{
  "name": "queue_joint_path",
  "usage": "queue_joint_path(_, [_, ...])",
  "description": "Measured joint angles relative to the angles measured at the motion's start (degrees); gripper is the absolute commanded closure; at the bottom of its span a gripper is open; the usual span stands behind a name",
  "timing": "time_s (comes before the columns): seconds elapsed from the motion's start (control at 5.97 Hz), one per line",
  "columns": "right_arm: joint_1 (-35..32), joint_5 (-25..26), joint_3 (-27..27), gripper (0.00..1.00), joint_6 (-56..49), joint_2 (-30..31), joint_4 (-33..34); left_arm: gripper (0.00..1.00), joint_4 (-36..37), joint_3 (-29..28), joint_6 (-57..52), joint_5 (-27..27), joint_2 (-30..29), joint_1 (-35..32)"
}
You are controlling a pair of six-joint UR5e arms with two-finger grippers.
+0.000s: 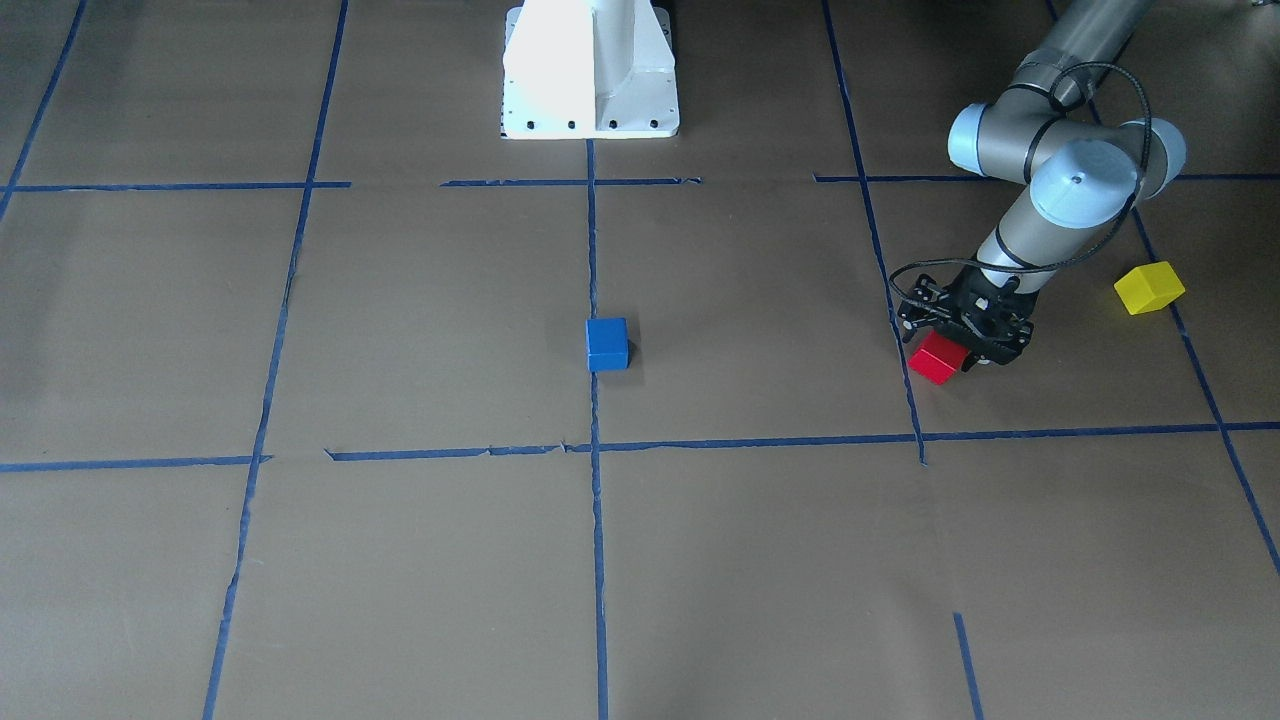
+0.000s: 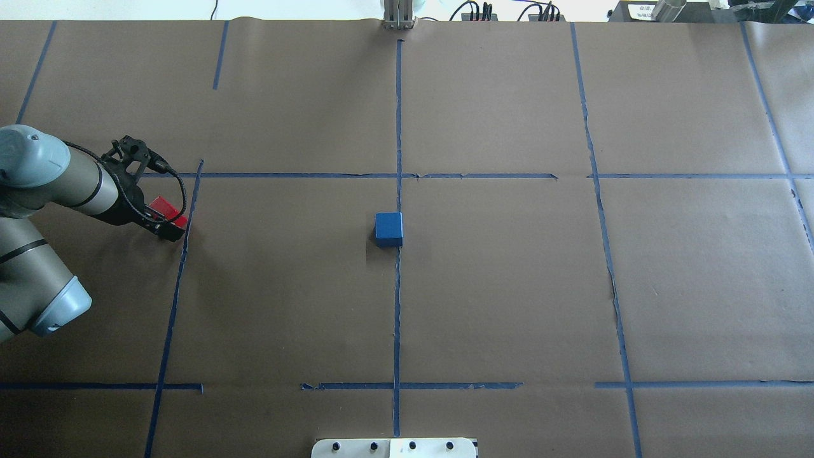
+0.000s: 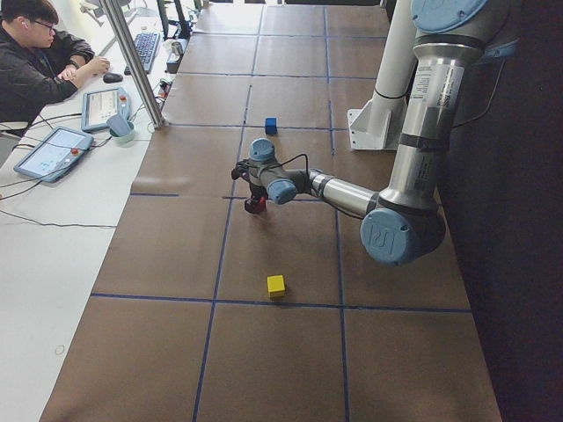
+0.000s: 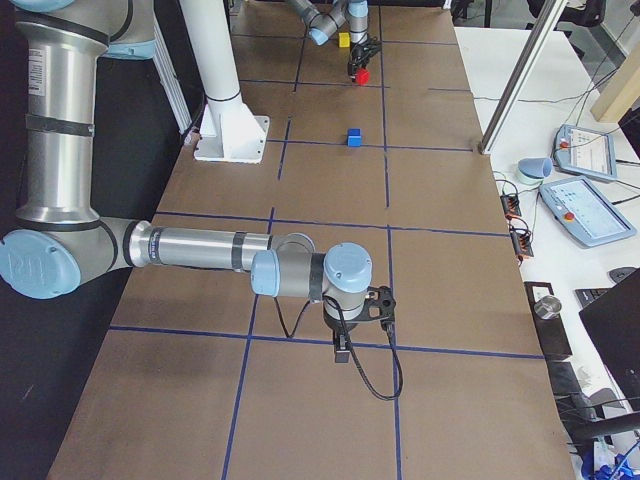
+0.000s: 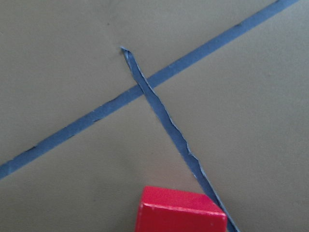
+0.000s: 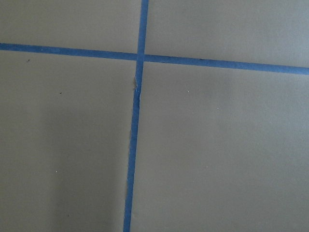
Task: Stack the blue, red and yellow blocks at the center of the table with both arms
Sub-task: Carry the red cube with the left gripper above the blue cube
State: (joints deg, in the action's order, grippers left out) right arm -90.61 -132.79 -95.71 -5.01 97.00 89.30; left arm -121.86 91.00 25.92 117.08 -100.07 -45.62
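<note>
Left pincer (image 1: 950,348) around red block (image 1: 932,362)

You are facing bare table (image 1: 780,330) stretching from the left gripper (image 1: 948,350), closing on the red block (image 1: 932,362), to the blue block (image 1: 607,344) (the one obstacle there). The yellow block (image 1: 1149,288) is sitting beyond the wrist, off that line.

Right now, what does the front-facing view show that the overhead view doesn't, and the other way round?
Only front-facing: the yellow block. Only overhead: cables beyond the far edge of the table. Both: the blue block at centre, and the left pincer closing on the red block.
</note>
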Motion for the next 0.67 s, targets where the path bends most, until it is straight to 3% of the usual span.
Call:
queue_joint_path(0.5, [0.0, -0.04, -0.01, 0.0, 0.0, 0.11, 0.0, 0.84, 0.37, 2.26, 2.49, 0.05, -0.55, 0.1])
queue_joint_path(0.67, [0.0, -0.08, -0.06, 0.0, -0.01, 0.12, 0.0, 0.84, 1.36, 3.0, 9.76, 0.07, -2.54, 0.21])
